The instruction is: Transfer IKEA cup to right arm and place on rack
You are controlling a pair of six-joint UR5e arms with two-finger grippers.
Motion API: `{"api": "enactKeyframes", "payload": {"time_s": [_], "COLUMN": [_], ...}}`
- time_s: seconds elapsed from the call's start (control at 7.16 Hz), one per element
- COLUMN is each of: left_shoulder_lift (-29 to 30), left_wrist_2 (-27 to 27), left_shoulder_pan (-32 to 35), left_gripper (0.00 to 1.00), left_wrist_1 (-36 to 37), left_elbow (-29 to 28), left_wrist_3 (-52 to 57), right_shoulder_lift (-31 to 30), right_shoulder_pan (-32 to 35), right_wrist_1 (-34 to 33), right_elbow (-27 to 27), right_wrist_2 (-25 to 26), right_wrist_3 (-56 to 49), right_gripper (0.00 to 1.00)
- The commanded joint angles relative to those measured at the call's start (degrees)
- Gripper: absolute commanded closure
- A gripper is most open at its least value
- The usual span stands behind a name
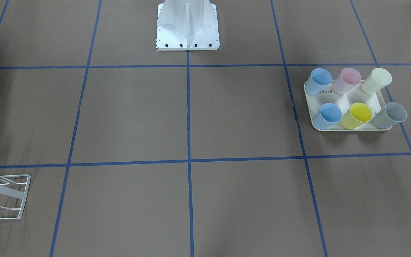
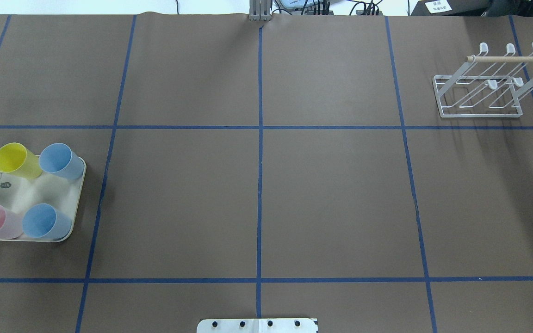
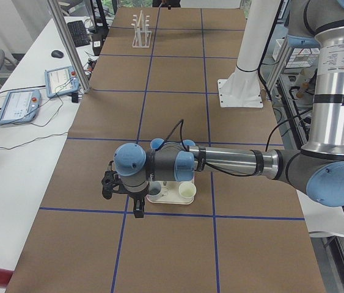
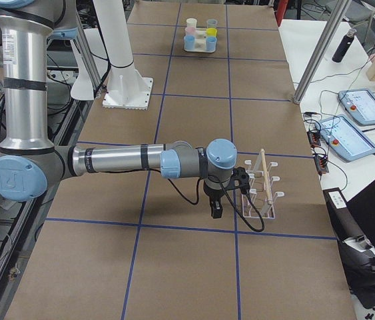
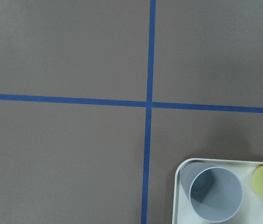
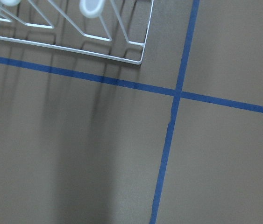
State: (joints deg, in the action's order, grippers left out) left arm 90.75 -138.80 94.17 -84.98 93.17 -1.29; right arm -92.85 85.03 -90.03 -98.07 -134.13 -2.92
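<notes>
Well, six cups [image 1: 360, 115] wait on the tray, and none is picked up yet.

The cups stand mouth up, close together on the tray [image 2: 30, 192] at the robot's left. The blue cup [image 2: 61, 160] sits at a corner facing the middle of the table [image 2: 331, 199]. They look like thin, light plastic: smooth, a bit slippy and easy to squash. I would pinch the wall near the rim softly. That corner cup has free room on two sides, but the others crowd each other. The left gripper [image 3: 139, 210] hangs over the table just by the tray. The right gripper [image 4: 214, 210] hangs beside the rack [image 2: 455, 79], far on the right. I cannot tell if either one is spread or closed. A wide stretch of table lies between them for the swap. Watch the rack's pegs [image 2: 492, 84] and wooden bar [image 2: 516, 58].
</notes>
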Motion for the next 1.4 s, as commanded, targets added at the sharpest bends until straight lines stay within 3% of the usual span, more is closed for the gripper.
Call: {"api": "enactKeyframes", "payload": {"time_s": [0.0, 0.14, 0.56, 0.84, 1.12, 1.26], "left_shoulder_lift": [-4.8, -7.3, -8.5, -8.4, -7.6, -6.0], "left_wrist_2": [-0.7, -0.6, -1.0, -0.9, 0.0, -0.1], "left_shoulder_pan": [1.6, 1.3, 0.8, -10.5, -13.6, -13.6], "left_gripper": [0.00, 0.00, 0.00, 0.00, 0.00, 0.00], "left_wrist_1": [0.2, 0.2, -3.1, -10.1, -17.1, -18.5], "left_elbow": [4.0, 7.0, 6.0, 4.7, 2.2, -2.1], "left_wrist_3": [0.5, 0.5, 0.5, -2.3, -8.8, -8.9], "right_shoulder_lift": [-1.3, -0.9, -2.0, -3.5, -3.1, -3.1], "right_shoulder_pan": [-0.1, -0.1, -0.1, -0.2, -0.3, -0.3], "right_wrist_1": [0.8, 0.7, 2.4, 4.9, 4.9, 4.9], "right_elbow": [-0.4, -0.1, -0.7, -0.1, -0.2, -0.4], "right_wrist_2": [-0.5, -0.6, -1.0, -3.1, -3.3, -3.8], "right_wrist_3": [0.0, 0.2, 0.6, 0.9, 0.8, 0.8], "right_gripper": [0.00, 0.00, 0.00, 0.00, 0.00, 0.00]}}
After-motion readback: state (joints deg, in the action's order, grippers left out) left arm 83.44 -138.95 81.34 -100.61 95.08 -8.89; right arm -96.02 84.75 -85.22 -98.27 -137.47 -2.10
